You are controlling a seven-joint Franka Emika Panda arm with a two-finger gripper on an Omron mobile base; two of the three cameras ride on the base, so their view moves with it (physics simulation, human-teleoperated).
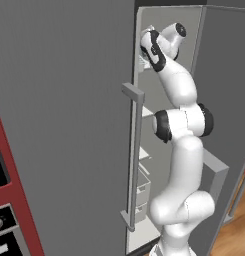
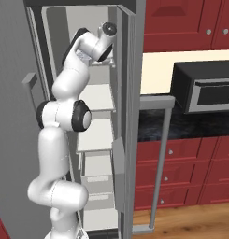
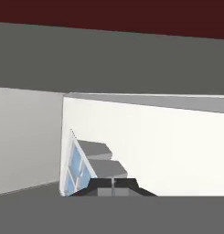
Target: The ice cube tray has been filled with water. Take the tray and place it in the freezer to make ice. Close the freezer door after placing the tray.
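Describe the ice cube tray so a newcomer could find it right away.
Start at the tall grey freezer, its door swung open. High inside, at the arm's gripper, sits the ice cube tray: white, tilted, with pale blue cells, unlike the plain grey shelves below.

Readable text: none could be made out in any view.
Freezer door (image 1: 64, 125): plain grey, unlettered.
Microwave (image 2: 204, 91): no legible marking.

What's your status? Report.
Gripper shut on nothing, ice cube tray just beyond its fingers, up inside freezer. Freezer door open. Nothing blocking.
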